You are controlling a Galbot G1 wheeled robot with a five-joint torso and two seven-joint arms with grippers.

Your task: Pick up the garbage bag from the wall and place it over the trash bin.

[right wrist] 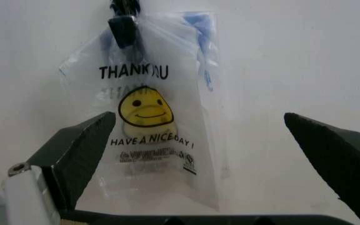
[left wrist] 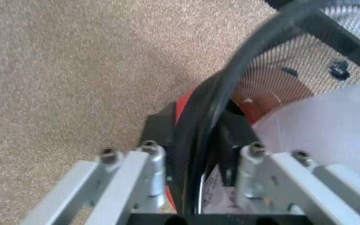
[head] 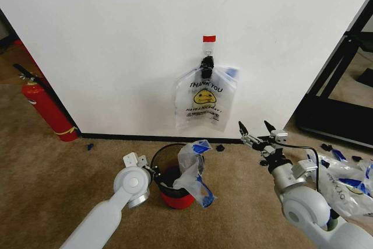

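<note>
1. The right gripper [head: 257, 130] is gaping wide and empty, approaching the translucent white smiley-printed garbage bag [head: 205, 101] hanging from the black clip [head: 207, 63] on the white wall [head: 116, 39].
2. The left gripper [left wrist: 200, 152] is straddling the black wire-mesh trash bin's [head: 165, 161] rim; whether it clamps it cannot be told.
3. Next move is probably needing a pinch on the bag's thin plastic.

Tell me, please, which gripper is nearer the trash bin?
Left. The left gripper straddles the trash bin rim; the right gripper is raised off to its right, open, facing the garbage bag hanging on the wall.

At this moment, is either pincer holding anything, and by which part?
The left pincer straddles the wire rim of the black mesh trash bin; whether it clamps it cannot be told. The right pincer is open, empty, facing the translucent white "THANK YOU" garbage bag.
</note>
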